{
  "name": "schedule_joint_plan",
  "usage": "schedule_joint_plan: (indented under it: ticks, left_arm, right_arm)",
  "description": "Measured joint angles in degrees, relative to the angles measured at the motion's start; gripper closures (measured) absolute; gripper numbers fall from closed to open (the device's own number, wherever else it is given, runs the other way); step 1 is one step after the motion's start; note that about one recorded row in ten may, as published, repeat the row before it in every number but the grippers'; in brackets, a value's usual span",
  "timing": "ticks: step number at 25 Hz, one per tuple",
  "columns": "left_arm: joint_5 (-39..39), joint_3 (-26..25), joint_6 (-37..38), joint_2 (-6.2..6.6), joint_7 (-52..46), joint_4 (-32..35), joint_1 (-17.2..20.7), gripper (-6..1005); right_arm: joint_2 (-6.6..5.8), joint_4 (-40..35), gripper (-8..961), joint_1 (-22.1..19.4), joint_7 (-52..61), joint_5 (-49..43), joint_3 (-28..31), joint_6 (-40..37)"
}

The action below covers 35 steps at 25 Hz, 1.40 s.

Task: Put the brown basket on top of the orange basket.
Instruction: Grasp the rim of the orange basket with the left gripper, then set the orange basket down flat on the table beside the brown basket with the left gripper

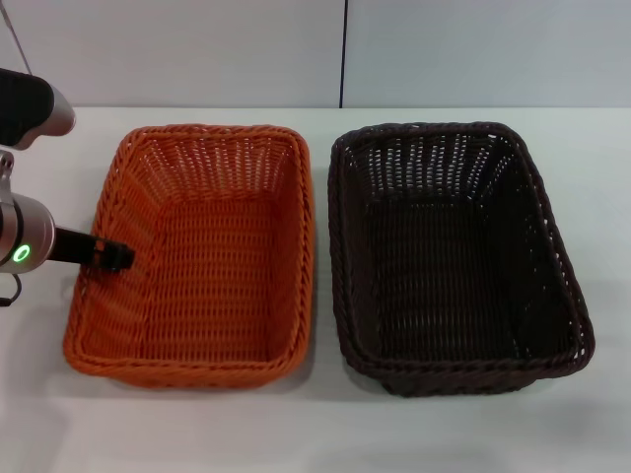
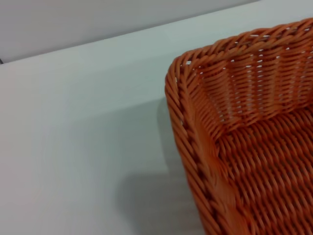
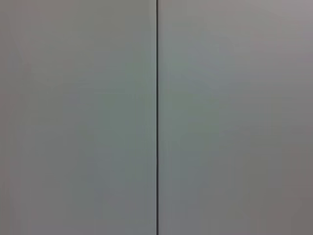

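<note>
Head view: one orange basket [image 1: 197, 256], one brown basket [image 1: 454, 256] — left gripper [image 1: 116, 256] at orange rim, grip unreadable.

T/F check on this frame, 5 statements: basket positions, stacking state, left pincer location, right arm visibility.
1. The orange basket sits to the robot's left of the brown basket. True.
2. The brown basket is stacked on the orange basket. False: they stand side by side on the table.
3. The left pincer is at the orange basket's left rim. True.
4. Both baskets hold items. False: both are empty.
5. The right pincer is over the brown basket. False: it is out of the head view; its wrist camera shows only a wall.
</note>
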Motion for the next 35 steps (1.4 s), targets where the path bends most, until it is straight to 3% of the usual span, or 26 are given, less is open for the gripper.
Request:
schedule_joint_plan:
  ticks: [7, 15, 21, 23, 27, 31, 33, 35]
  left_arm:
    - [-0.21, 0.39, -0.59, -0.06, 1.55, 0.47, -0.34, 685]
    - [-0.47, 0.32, -2.70, -0.07, 11.43, -2.69, -0.35, 717]
    - [-1.59, -3.37, -2.91, -0.02, 24.60, -4.16, -0.81, 730]
    - [-1.59, -3.37, -2.91, -0.02, 24.60, -4.16, -0.81, 730]
    - [-3.21, -10.15, -4.81, 0.04, 37.09, -5.11, -2.90, 731]
    - [-3.21, -10.15, -4.81, 0.04, 37.09, -5.11, -2.90, 732]
    - [-3.62, -14.46, -8.36, 0.13, 48.71, -7.56, -3.68, 733]
    - [-3.62, -14.46, -8.36, 0.13, 48.71, -7.56, -3.68, 733]
  right_arm:
    - [0.00, 0.03, 243, -0.18, 0.00, 0.00, 0.00, 0.27]
    - [-0.06, 0.03, 242, -0.02, 0.00, 0.00, 0.00, 0.39]
    - [-0.09, -0.19, 242, 0.12, 0.00, 0.00, 0.00, 0.20]
    - [-0.09, -0.45, 243, -0.04, 0.00, 0.00, 0.00, 0.18]
    - [0.03, -0.58, 243, -0.34, 0.00, 0.00, 0.00, 0.42]
    - [0.13, -0.79, 243, -0.63, 0.00, 0.00, 0.00, 0.52]
    - [0.21, -1.18, 242, -0.93, 0.00, 0.00, -0.01, 0.56]
    - [0.25, -1.72, 242, -1.28, 0.00, 0.00, -0.01, 0.62]
